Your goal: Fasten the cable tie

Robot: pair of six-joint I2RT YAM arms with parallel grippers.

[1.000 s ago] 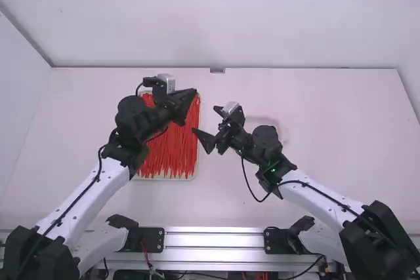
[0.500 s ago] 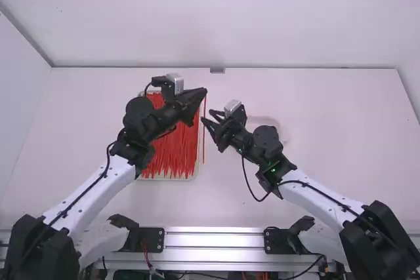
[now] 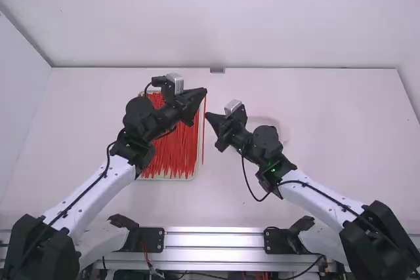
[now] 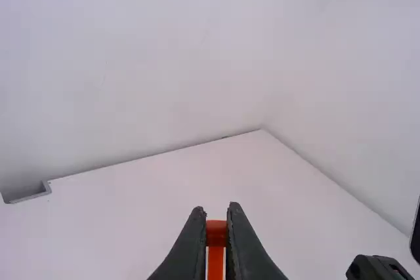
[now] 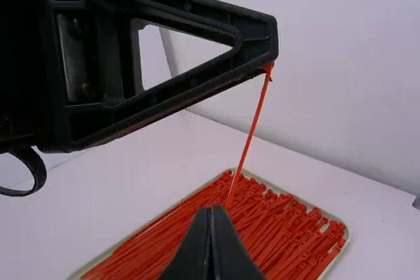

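Note:
A single red cable tie [image 3: 203, 137] hangs straight down from my left gripper [image 3: 202, 94], which is shut on its upper end above the tray's right edge. In the left wrist view the tie [image 4: 215, 259] sits pinched between the two fingers of that gripper [image 4: 215, 216]. My right gripper [image 3: 209, 117] is shut, its tip right beside the hanging tie, partway down it. In the right wrist view the tie [image 5: 252, 129] drops from the left gripper [image 5: 268, 57] and passes behind the tip of the right gripper [image 5: 210, 209]. I cannot tell whether the tie is pinched there.
A beige tray [image 3: 195, 176] holding a pile of several red cable ties [image 3: 172, 149] lies left of the table's middle, under the left arm. The same pile [image 5: 282, 231] lies below both grippers. The white table [image 3: 328, 122] stretches away to the right.
The left gripper carried the tie up and to the right, off the pile. The right gripper barely moved and went from open to shut beside the tie.

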